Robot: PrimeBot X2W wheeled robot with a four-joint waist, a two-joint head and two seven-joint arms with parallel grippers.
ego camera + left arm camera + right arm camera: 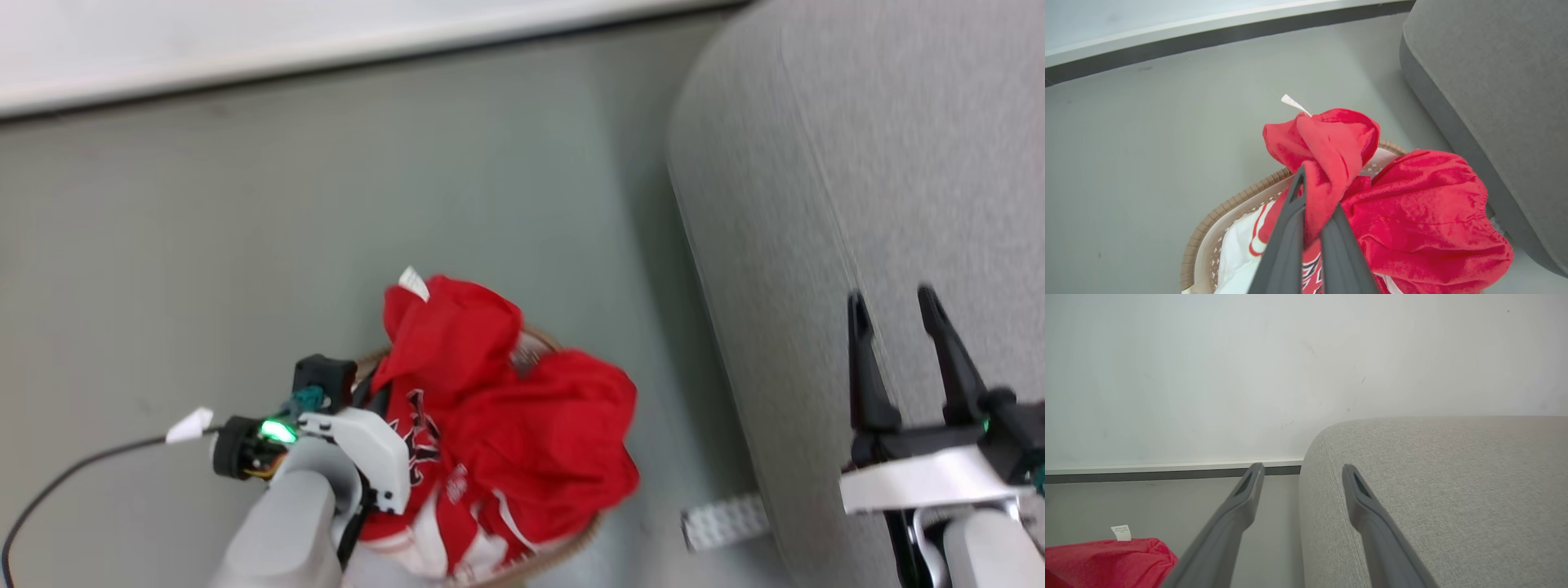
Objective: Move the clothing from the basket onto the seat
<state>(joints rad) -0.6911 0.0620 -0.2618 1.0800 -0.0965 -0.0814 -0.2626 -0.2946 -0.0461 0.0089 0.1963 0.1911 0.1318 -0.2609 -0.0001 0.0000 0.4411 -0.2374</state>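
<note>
Red clothing [522, 425] is heaped in the basket [1229, 206] on the floor, piled above the brown rim and spilling over it on the side nearest the seat [898, 163]. None of it lies on the seat yet. The left gripper [1318, 196] has its fingers closed on a bunched fold of the lettered red jersey near the top of the heap, a white tag [1293, 103] sticking out above. The right gripper [891, 298] hangs over the seat's edge with its fingers spread wide and nothing between them.

What worries me is that the pinch takes only a small twist of slippery-looking fabric, so it could slide out on the way up. The garments also look tangled together, and the plain red one beside the jersey may be dragged along and drop onto the floor in the gap between basket and seat. A snag on the rim could tip the light basket too.

The floor [245, 245] is smooth grey-green and bare, meeting a white wall [1249, 355] along a dark skirting strip [1208, 38]. The seat is grey woven cloth with a rounded edge. A small white perforated piece [722, 523] lies on the floor by its base; I cannot tell what it is.
</note>
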